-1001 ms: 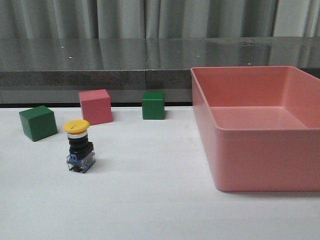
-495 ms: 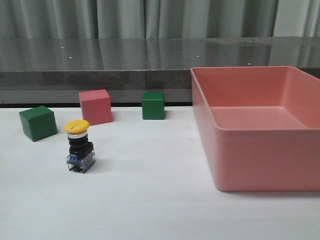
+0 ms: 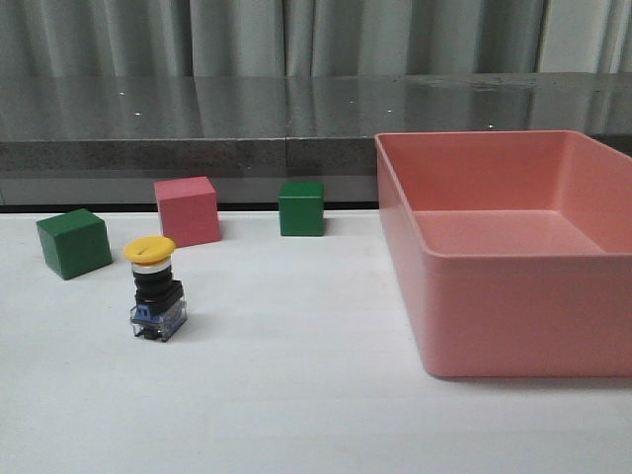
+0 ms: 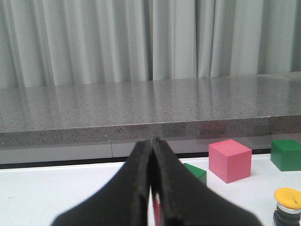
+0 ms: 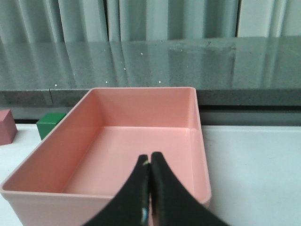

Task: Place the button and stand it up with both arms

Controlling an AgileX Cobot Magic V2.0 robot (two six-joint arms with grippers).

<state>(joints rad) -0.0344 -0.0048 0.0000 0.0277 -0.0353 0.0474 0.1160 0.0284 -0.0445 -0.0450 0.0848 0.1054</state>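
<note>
Front view — button [image 3: 155, 288] upright on table | both jaws closed, empty — apart

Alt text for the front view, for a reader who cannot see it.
A yellow-capped button stands upright on a white table, left of a large empty pink bin. Behind it sit two green cubes and a pink cube; no arms are visible.

Even, soft light; sharp frames, faint shadows.

I see the button [image 3: 155, 289] in glossy plastic, a smooth matt pink bin [image 3: 513, 326], a polished speckled stone ledge [image 3: 197, 114].
</note>
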